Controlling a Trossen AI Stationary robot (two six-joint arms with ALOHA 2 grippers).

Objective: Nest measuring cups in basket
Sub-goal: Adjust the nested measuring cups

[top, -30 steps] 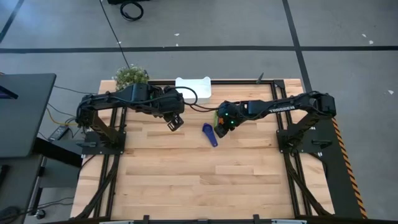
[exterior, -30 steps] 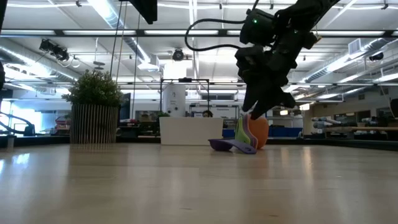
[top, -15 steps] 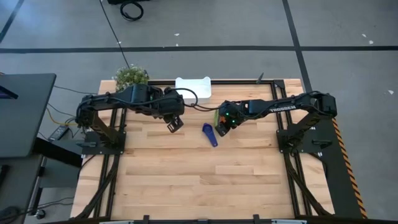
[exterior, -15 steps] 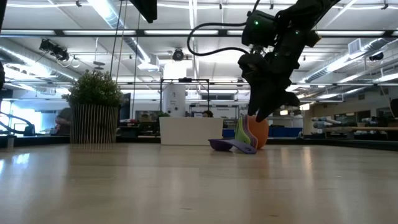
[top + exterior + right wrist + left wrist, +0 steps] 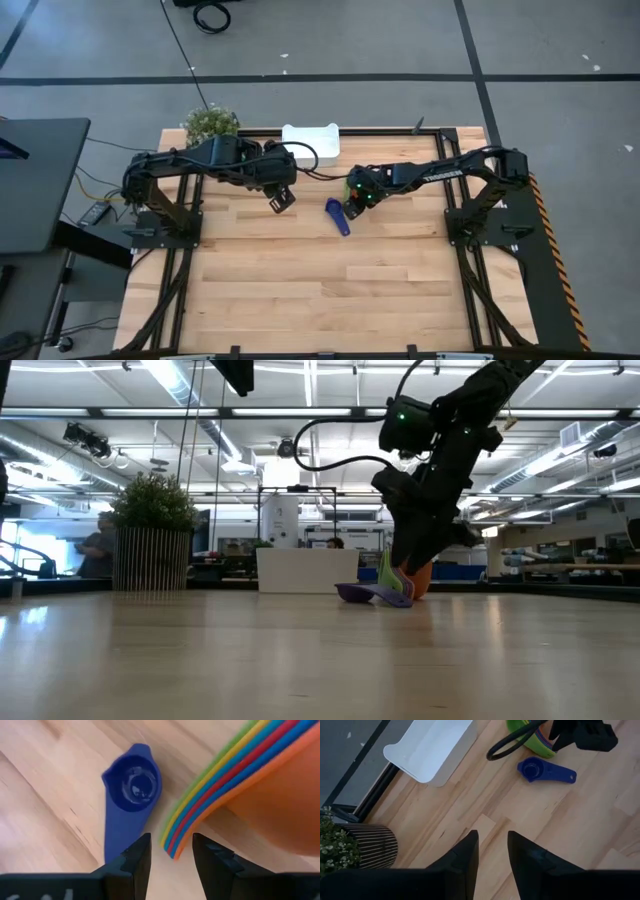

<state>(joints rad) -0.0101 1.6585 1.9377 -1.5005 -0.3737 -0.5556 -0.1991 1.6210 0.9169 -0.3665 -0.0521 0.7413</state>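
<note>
Nearest the low camera lies the bare stretch of pale wooden tabletop (image 5: 300,670). Beyond it, near mid-table, a small dark-blue plastic measuring cup (image 5: 337,214) lies flat and alone, bowl up, its handle pointing away from the nested stack (image 5: 220,800) of plastic measuring cups just beside it. That stack rests tipped on its side, rims showing green, yellow, red, blue and orange, the large orange bowl (image 5: 422,574) outermost. The right gripper (image 5: 353,199) hangs directly over the stack; in its wrist view the two dark fingers (image 5: 131,862) stand apart with the stacked handles' ends between them, and no contact can be confirmed. The left gripper (image 5: 282,198) hovers above bare wood, well apart from the cups, its fingers (image 5: 465,857) a narrow gap apart and holding nothing. Farther back, at the table's rear edge, stands the white rectangular plastic basket (image 5: 311,140), with nothing visible inside it. Beside it, at the rear left corner, stands a green potted plant (image 5: 210,123) in a ribbed pot.
</note>
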